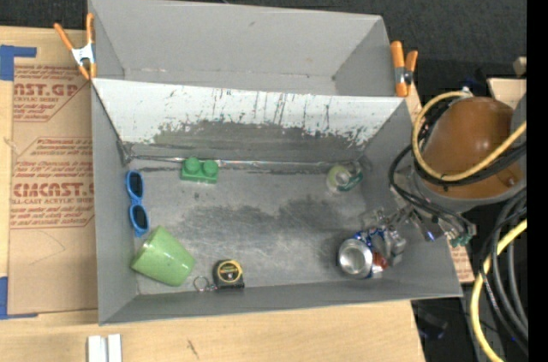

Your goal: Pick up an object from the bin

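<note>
- The tool (390,234) stands low in the bin (257,103), at the right side near the front wall. It comes in from the right, under the arm's orange cover (469,148).
- Whether the tool is open or closed cannot be told; dark parts and cables crowd together at this place.
- The nearest thing is a crushed silver can (353,258) with red and blue marks, lying in the front right corner of the bin.
- The can lies just beside the tool, to the left and a little toward the front wall. It is not clear if they touch.
- The round end of the can looks up toward the camera, and its body seems to run to the right, toward the tool. This is a judgement only.
- The next move probably needs a short shift to the left and front, not a long travel.
- A small round roll (342,177) lies near the back wall, farther from the tool.
- The tape measure (228,272), green cup (163,258), blue sunglasses (135,202) and green block (199,170) lie well apart, at the left.
</note>
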Controlling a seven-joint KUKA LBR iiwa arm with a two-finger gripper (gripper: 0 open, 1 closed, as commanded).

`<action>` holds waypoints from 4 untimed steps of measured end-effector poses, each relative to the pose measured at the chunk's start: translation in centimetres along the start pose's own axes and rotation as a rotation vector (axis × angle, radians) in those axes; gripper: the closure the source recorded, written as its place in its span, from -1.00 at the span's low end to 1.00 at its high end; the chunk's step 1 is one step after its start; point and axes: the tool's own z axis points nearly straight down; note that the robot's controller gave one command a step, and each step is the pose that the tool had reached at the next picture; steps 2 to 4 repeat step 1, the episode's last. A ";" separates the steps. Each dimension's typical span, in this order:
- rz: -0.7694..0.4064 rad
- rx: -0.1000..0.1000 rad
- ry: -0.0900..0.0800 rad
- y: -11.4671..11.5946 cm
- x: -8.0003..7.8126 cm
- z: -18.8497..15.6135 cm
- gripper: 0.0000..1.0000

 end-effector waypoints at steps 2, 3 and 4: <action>0.000 0.003 -0.003 0.0 -0.2 -5.2 1.00; 0.000 0.003 -0.003 0.0 -0.2 -5.2 1.00; 0.000 0.003 -0.003 0.0 -0.2 -5.2 1.00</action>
